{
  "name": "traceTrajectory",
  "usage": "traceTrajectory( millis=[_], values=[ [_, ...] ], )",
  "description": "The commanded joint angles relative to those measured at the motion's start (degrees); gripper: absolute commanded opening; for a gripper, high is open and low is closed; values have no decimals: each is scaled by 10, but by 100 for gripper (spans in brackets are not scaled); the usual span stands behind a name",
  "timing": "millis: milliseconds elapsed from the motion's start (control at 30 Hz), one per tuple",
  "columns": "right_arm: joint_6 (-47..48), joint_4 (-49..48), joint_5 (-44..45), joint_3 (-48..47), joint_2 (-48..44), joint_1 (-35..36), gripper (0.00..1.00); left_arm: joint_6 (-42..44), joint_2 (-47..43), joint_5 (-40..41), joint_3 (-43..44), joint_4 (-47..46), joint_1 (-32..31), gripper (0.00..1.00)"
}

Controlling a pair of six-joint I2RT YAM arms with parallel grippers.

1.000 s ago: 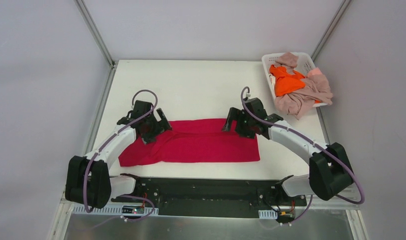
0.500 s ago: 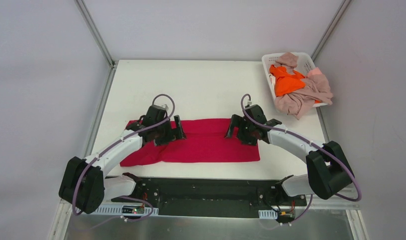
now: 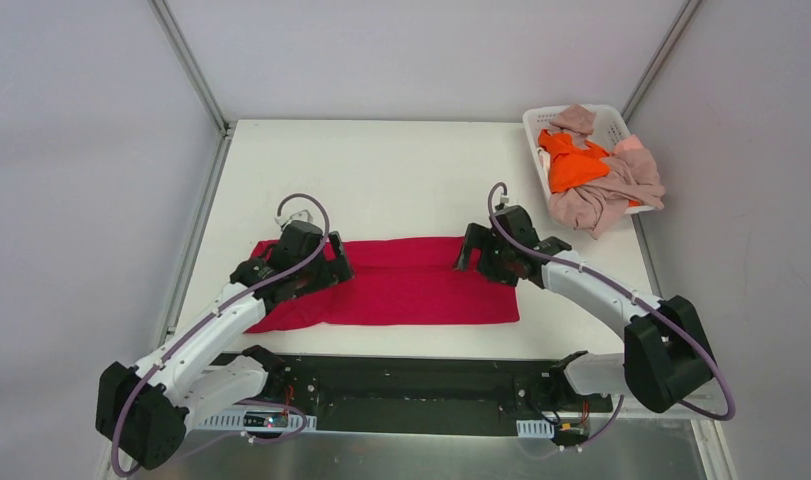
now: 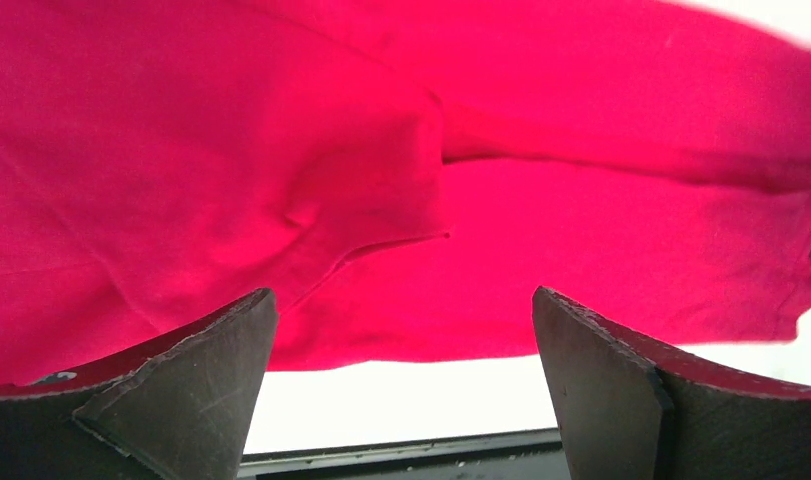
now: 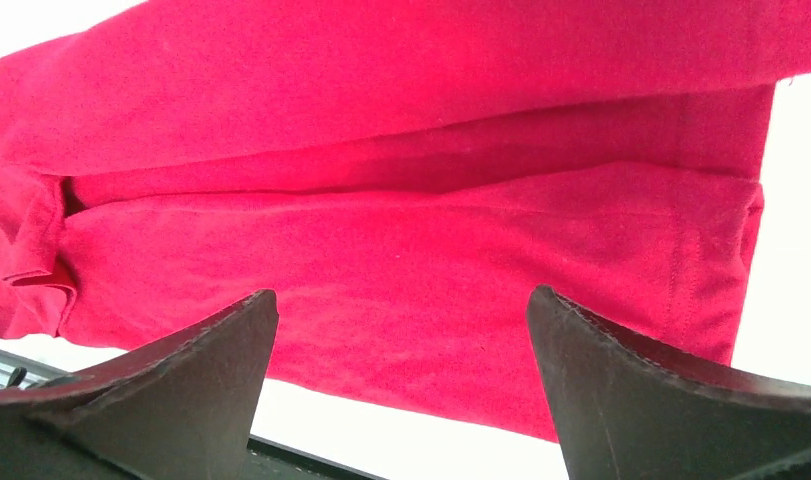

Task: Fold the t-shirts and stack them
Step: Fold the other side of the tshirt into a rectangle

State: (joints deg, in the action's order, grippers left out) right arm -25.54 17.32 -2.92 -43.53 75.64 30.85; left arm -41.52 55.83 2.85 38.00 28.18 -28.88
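A crimson-red t-shirt (image 3: 411, 290) lies folded into a long band across the near part of the white table (image 3: 401, 180). My left gripper (image 3: 333, 268) hovers over its left part, jaws open and empty. Over the shirt's right part my right gripper (image 3: 473, 252) is also open and empty. In the left wrist view the red t-shirt (image 4: 541, 250) shows a folded flap, and the left gripper (image 4: 401, 292) frames its near hem. In the right wrist view the red t-shirt (image 5: 411, 250) shows a long lengthwise fold beyond the right gripper (image 5: 402, 290). An orange t-shirt (image 3: 571, 165) and pink-beige t-shirts (image 3: 606, 195) lie crumpled at the back right.
A white plastic basket (image 3: 613, 118) at the table's back right corner holds the crumpled shirts, which spill over its near edge. Grey walls and metal frame posts (image 3: 191, 70) close in the table. The black arm mount (image 3: 411, 385) runs along the near edge.
My left gripper moved right over the red shirt, then drew back a little to the left. My right gripper shifted slightly right. Both stayed open.
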Motion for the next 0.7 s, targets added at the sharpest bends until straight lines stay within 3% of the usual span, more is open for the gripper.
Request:
traceTrajectory(
  millis=[0, 200, 300, 667],
  values=[
    [18, 18, 22, -42, -23, -1, 99, -67, -13, 105, 46, 17, -2, 99],
    [17, 13, 25, -48, -21, -1, 99, -38, 138, 17, 118, -17, -2, 99],
    [15, 12, 25, -48, -24, -2, 99, -30, 201, 10, 125, -22, -3, 99],
    [22, 11, 49, -58, -9, -2, 99, -52, 288, -80, 102, -113, -9, 99]
  ],
)
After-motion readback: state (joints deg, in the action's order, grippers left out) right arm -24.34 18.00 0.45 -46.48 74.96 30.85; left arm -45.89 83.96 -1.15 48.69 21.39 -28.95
